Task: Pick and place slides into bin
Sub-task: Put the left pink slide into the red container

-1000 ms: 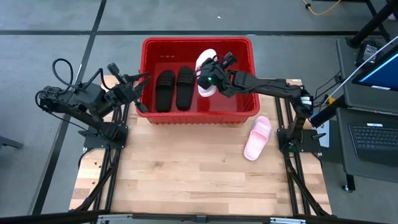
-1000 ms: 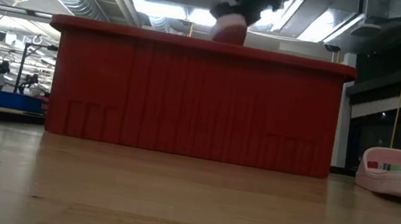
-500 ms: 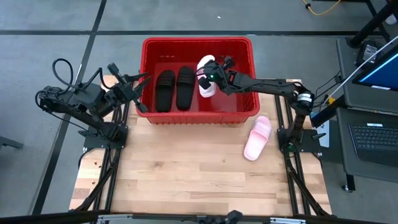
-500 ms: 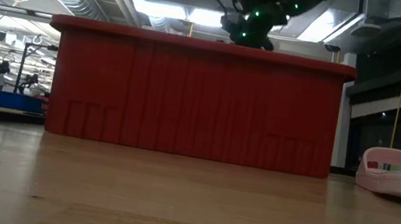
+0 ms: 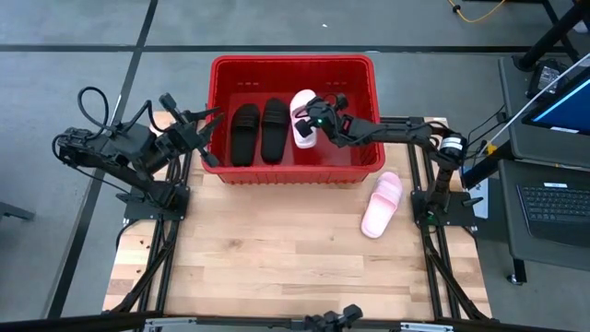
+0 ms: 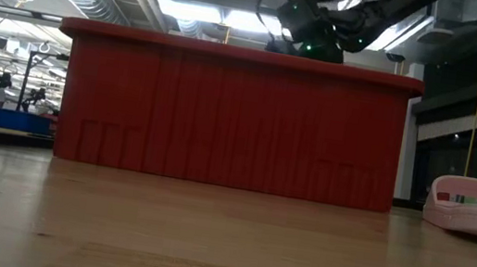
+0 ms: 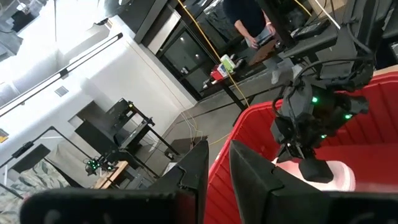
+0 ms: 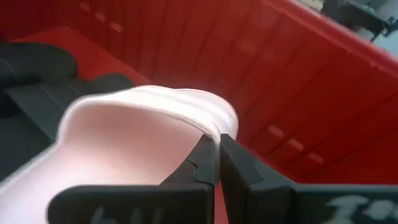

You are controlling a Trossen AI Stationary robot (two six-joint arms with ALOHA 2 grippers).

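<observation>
The right gripper (image 5: 312, 121) is down inside the red bin (image 5: 355, 164), which sits at the far edge of the surface. Its fingers (image 8: 205, 160) are pinched tight on the strap of a pale pink slide (image 5: 302, 115), right beside the two black slides (image 5: 260, 132) already lying flat. From here, the thing to do is lower it until the sole rests on the bin floor alongside the black pair, then let go. The second pink slide (image 5: 381, 203) waits on the surface near its right edge. The left gripper (image 5: 200, 129) hangs by the bin's left wall, fingers slightly parted, holding nothing.
</observation>
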